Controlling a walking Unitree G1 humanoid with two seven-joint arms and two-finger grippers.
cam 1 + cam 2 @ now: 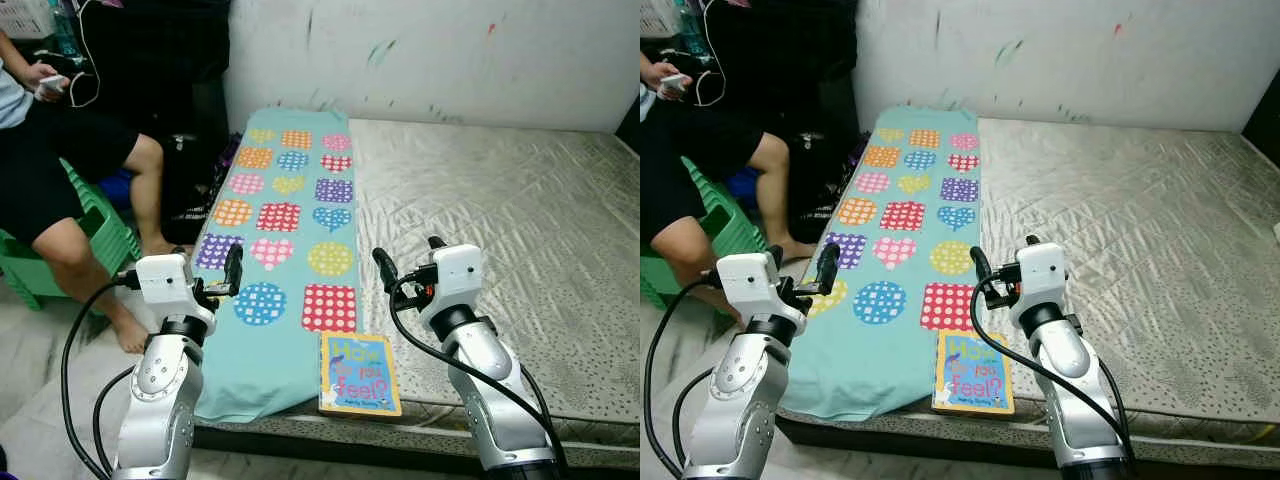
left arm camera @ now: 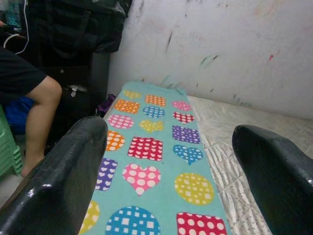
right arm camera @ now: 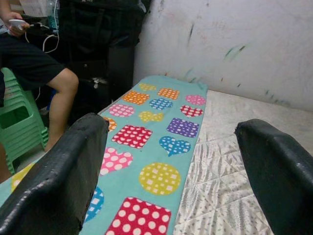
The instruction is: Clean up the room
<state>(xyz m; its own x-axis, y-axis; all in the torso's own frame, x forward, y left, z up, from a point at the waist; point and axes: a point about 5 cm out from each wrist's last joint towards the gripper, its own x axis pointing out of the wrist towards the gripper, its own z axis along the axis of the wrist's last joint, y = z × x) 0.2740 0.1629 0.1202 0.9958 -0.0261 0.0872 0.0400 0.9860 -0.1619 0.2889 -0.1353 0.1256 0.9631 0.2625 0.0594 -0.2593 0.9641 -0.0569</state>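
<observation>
Left eye view: patterned towel point(image 1: 285, 235) along mattress point(image 1: 500, 230).

To the left of my left claw point(image 1: 207, 268) I see a person point(image 1: 60, 170) seated on a green plastic stool point(image 1: 105, 235); a white paint-smeared wall point(image 1: 450, 50) stands far ahead of it

A bedroom: bare mattress point(image 1: 500, 220) against a scuffed wall point(image 1: 450, 50).

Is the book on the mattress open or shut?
Shut: the book lies flat, front cover up, at the mattress edge.
</observation>
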